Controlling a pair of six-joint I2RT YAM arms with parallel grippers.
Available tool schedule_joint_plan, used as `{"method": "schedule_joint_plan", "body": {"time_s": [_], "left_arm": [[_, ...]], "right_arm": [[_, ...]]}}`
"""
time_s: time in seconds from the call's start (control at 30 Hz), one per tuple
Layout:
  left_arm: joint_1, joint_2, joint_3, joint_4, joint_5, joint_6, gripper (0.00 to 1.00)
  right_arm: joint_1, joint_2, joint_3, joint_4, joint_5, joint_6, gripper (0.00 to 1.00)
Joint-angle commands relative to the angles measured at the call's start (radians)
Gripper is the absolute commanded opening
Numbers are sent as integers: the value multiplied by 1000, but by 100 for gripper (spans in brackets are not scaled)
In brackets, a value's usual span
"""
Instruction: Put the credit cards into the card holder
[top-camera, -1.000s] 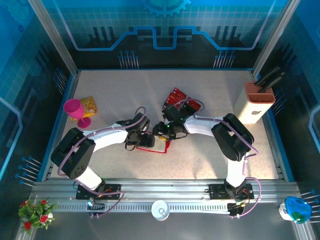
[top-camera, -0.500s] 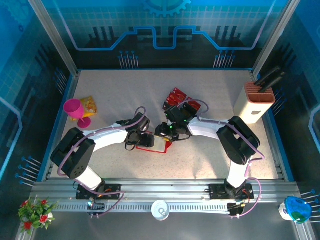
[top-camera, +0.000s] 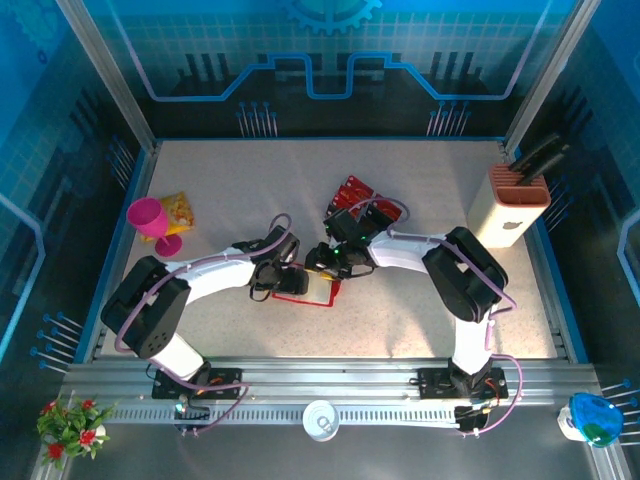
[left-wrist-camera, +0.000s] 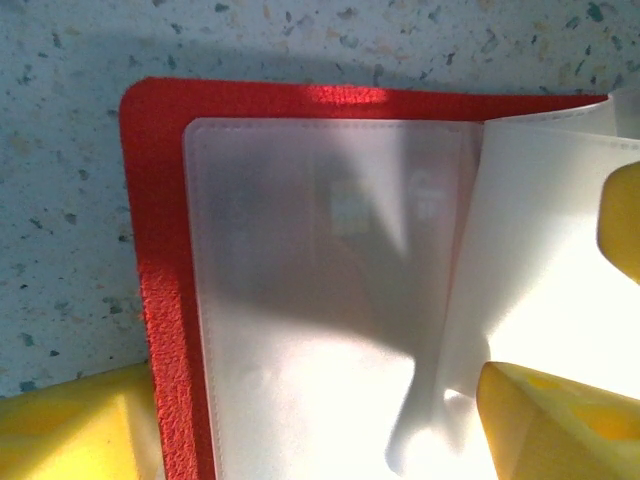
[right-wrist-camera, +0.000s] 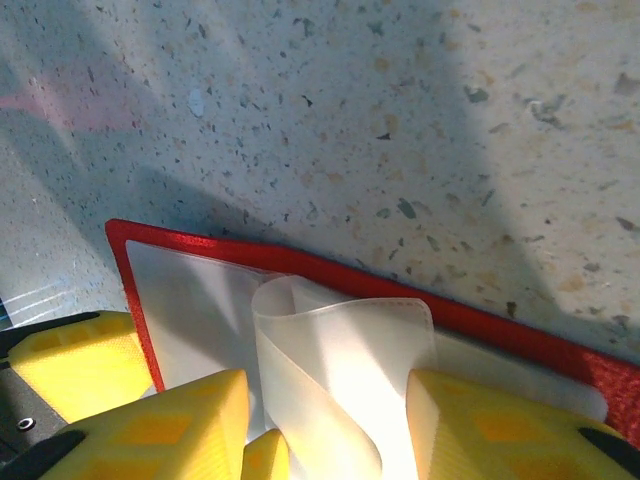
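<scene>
Right claw, returned over card holder after drifting aside, jaws half-spread astride its lifted clear sleeve, grip unclear; pocket likely opening, credit cards waiting beyond claw.

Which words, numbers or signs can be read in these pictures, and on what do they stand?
None can be read.
Credit cards: any print is too small.
Card holder: faint marks behind its frosted sleeve, blurred.
Yellow packet: too small.
</scene>
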Motion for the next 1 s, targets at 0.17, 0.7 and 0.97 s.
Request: {"method": "schedule_joint_plan", "body": {"time_s": [0.17,0.7,0.97], "left_arm": [[-9,-33,-17,-27,48,-14,89],[73,-384,52,-161,25,-124,99],[84,-408,36,-175,16,-131,99]], "right_arm": [[15,-11,44,-41,-21,-22,43],[94,98,225,-77,-20,30,47],[125,214,283,-46,2,57,47]]}}
